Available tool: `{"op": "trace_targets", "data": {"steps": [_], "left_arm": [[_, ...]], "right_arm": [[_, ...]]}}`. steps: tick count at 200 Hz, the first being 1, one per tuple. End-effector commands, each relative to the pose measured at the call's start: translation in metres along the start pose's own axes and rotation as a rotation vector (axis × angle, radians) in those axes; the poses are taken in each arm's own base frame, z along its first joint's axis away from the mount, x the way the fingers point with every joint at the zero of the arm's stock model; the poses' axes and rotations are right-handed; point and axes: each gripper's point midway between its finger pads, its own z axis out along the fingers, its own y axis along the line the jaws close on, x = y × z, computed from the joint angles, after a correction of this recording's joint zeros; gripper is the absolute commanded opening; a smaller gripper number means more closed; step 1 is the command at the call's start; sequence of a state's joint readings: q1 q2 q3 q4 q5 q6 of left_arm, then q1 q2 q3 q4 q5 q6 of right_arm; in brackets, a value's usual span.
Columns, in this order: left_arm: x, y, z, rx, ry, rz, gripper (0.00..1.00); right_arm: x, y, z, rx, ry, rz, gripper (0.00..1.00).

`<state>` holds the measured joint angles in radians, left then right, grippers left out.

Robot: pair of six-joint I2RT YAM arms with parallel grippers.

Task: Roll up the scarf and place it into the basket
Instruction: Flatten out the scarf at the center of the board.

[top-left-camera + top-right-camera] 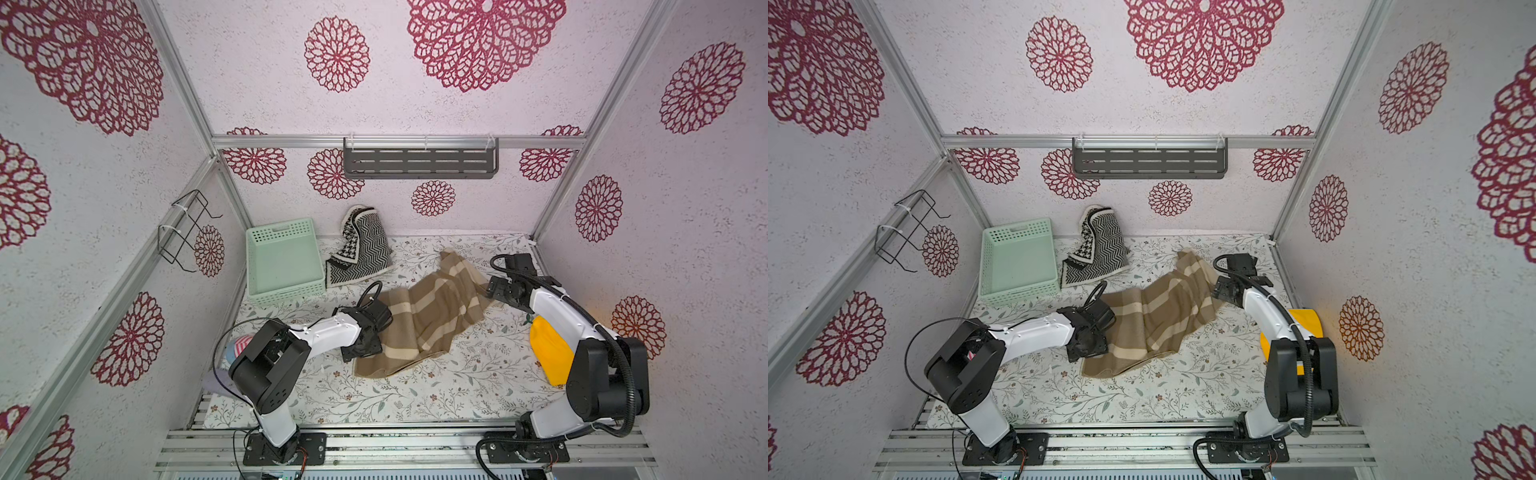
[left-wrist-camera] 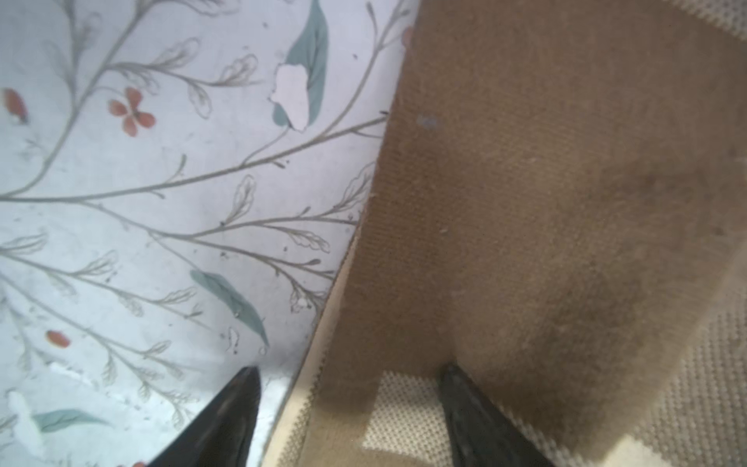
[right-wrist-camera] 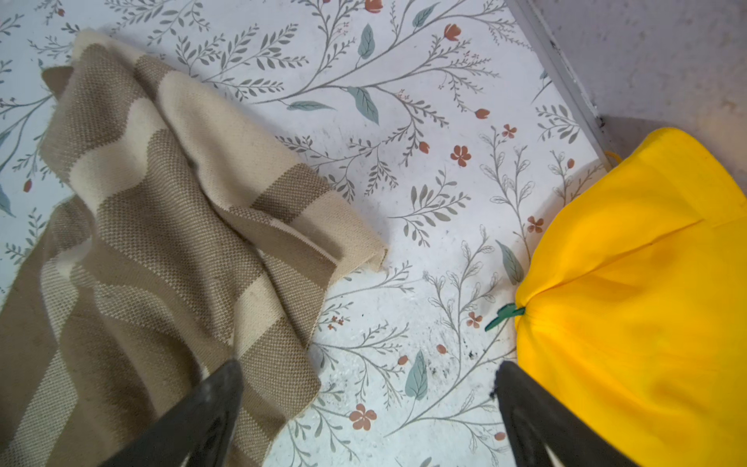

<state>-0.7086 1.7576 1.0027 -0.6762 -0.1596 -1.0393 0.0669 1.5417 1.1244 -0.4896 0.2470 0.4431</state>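
On tabletop: scarf edge btwn spread L end effector; R end effector released, beside scarf.

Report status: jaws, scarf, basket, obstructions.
Left jaws open astride scarf edge; right jaws open, empty. Scarf unrolled on table, basket empty. Black-and-white cloth beside basket, outside it.

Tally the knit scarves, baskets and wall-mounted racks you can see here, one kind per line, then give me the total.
Knit scarves: 2, the brown-and-cream striped scarf and the black-and-white scarf
Baskets: 1, the mint basket
Wall-mounted racks: 2, the grey shelf and the black wire rack
Total: 5
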Motion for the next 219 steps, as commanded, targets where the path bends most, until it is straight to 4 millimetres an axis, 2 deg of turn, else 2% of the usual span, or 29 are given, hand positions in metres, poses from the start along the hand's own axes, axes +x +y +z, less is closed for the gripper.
{"op": "trace_targets", "data": {"steps": [1,30,46,60,78,102,123,140,169,193,219], "left_arm": [[0.044,0.014,0.037,-0.061,0.154,0.009,0.59],[0.053,0.021,0.039,-0.055,0.171,-0.010,0.33],[0.059,0.024,0.041,-0.047,0.186,-0.026,0.20],[0.064,0.027,0.044,-0.047,0.197,-0.034,0.12],[0.065,0.031,0.045,-0.060,0.195,-0.037,0.00],[0.059,0.044,0.038,-0.117,0.166,-0.038,0.00],[0.047,0.073,0.022,-0.212,0.119,-0.058,0.00],[0.031,0.107,-0.004,-0.314,0.053,-0.085,0.00],[-0.003,0.156,-0.065,-0.421,-0.106,-0.160,0.00],[-0.022,0.172,-0.103,-0.402,-0.224,-0.231,0.00],[-0.035,0.179,-0.121,-0.363,-0.297,-0.291,0.00]], "right_arm": [[-0.006,-0.001,0.009,-0.039,0.012,0.010,0.95],[0.001,0.012,0.025,-0.119,0.051,-0.012,0.76],[0.006,0.019,0.037,-0.145,0.075,-0.021,0.71],[0.011,0.025,0.049,-0.161,0.107,-0.032,0.67],[0.017,0.023,0.066,-0.125,0.140,-0.032,0.66],[0.018,0.017,0.078,-0.078,0.159,-0.037,0.66],[0.014,0.020,0.075,-0.096,0.165,-0.037,0.67],[0.010,0.022,0.069,-0.123,0.160,-0.034,0.68],[0.007,0.028,0.056,-0.191,0.165,-0.018,0.70],[0.011,0.029,0.053,-0.210,0.168,-0.008,0.70],[0.013,0.025,0.059,-0.184,0.172,-0.012,0.70]]}}
